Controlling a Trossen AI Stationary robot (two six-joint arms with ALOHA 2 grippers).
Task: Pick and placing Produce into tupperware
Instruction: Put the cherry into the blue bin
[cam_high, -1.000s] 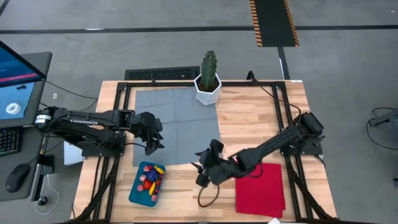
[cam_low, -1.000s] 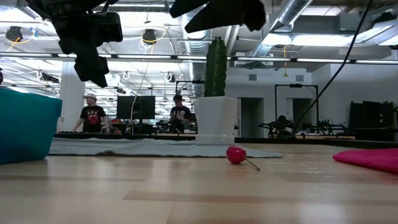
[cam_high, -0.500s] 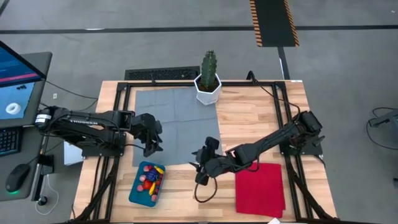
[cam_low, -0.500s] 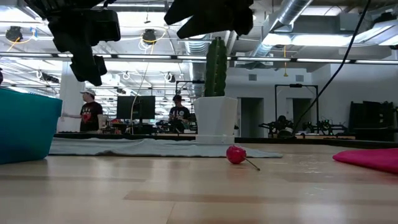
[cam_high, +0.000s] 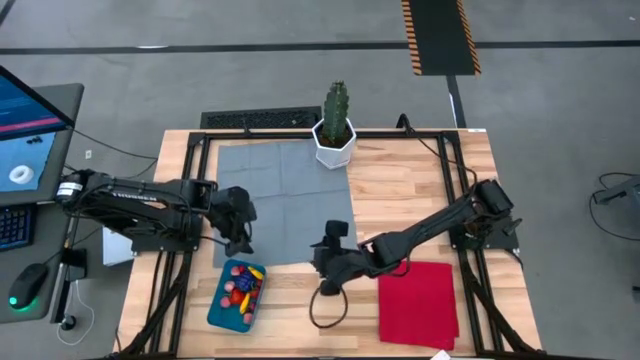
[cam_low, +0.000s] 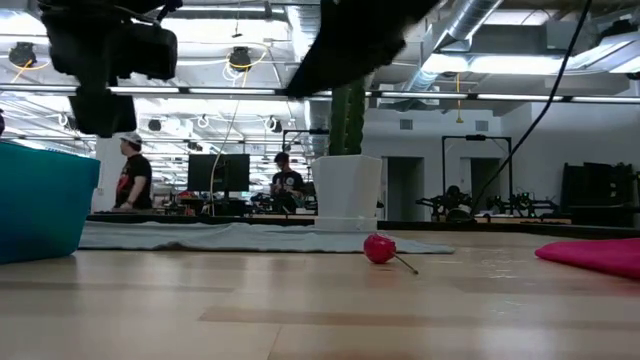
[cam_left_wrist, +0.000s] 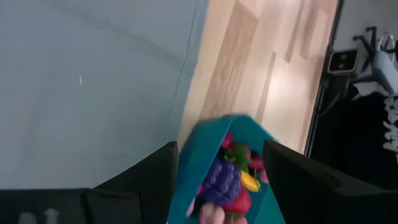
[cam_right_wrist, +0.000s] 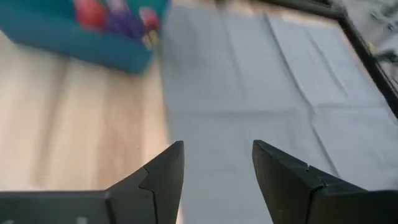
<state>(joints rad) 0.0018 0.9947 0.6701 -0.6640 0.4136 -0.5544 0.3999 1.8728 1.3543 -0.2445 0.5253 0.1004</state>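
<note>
The teal tupperware (cam_high: 237, 293) sits near the table's near-left corner and holds several toy produce pieces, among them a purple grape bunch (cam_left_wrist: 222, 180). One red cherry (cam_low: 379, 248) with a stem lies on the bare wood. I cannot make it out in the high view. My left gripper (cam_high: 240, 233) hangs open above the tupperware's far end (cam_left_wrist: 219, 134), and its fingers touch nothing. My right gripper (cam_high: 320, 262) is open above the near edge of the grey mat (cam_right_wrist: 261, 81), right of the tupperware (cam_right_wrist: 81, 31).
A green cactus in a white pot (cam_high: 335, 128) stands at the far edge of the grey mat (cam_high: 285, 200). A flat red cloth (cam_high: 418, 300) lies near the right near corner. Bare wood shows between the tupperware and the cloth. People stand in the room behind (cam_low: 132, 180).
My right gripper has turned a little, staying at the mat's near edge. My left gripper has shifted a little toward the table's left and near side, by the tupperware. The cherry has not moved.
</note>
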